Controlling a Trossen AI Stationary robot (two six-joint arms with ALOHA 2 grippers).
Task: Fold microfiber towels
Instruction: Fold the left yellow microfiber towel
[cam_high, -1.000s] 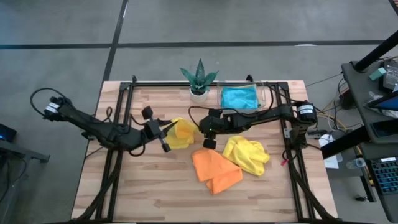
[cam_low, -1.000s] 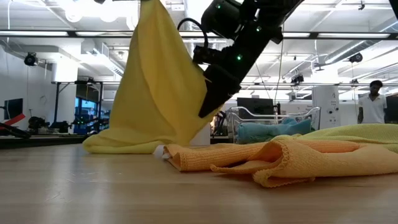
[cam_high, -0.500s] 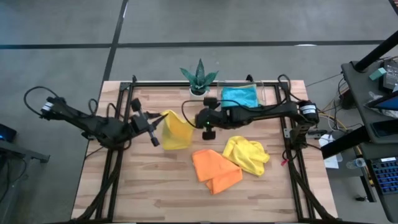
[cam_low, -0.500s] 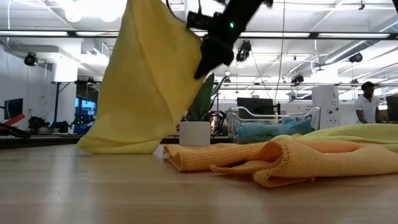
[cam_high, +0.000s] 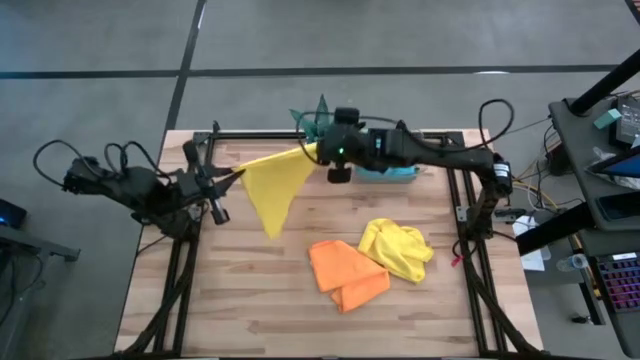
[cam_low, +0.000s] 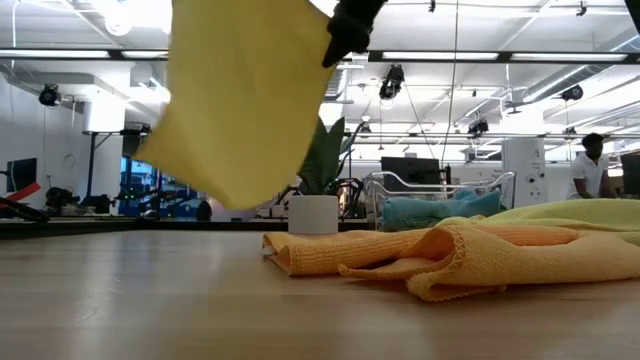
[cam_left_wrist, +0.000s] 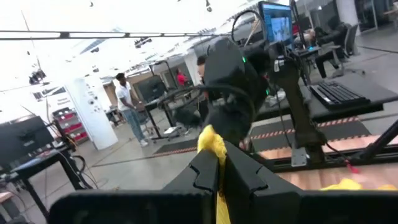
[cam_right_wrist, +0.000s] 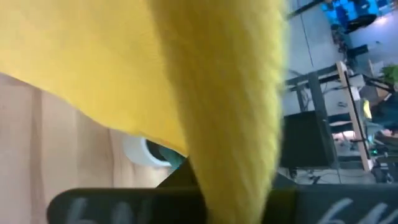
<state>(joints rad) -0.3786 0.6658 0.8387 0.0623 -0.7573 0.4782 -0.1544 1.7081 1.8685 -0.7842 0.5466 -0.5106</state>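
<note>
Two dark robot arms hold a yellow towel (cam_high: 272, 183) stretched in the air between them, above the far left part of the wooden table (cam_high: 240, 290). The likeliest trouble is a slip: each arm seems to pinch only a corner, so a hard pull apart could tug the cloth free and drop it in a heap. The hanging point could also drag across the orange towel (cam_high: 345, 271) when the cloth comes down. The right arm works just beside a potted plant (cam_high: 318, 118) and a clear tray (cam_high: 405, 172) holding a blue towel, and could knock either.

The left gripper (cam_high: 222, 181) reaches in high from the table's left edge, jaws clenched on one corner. The right gripper (cam_high: 322, 152) stretches across from the far right, raised, jaws clenched on the opposite corner. A second yellow towel (cam_high: 398, 247) lies crumpled, touching the orange one.
</note>
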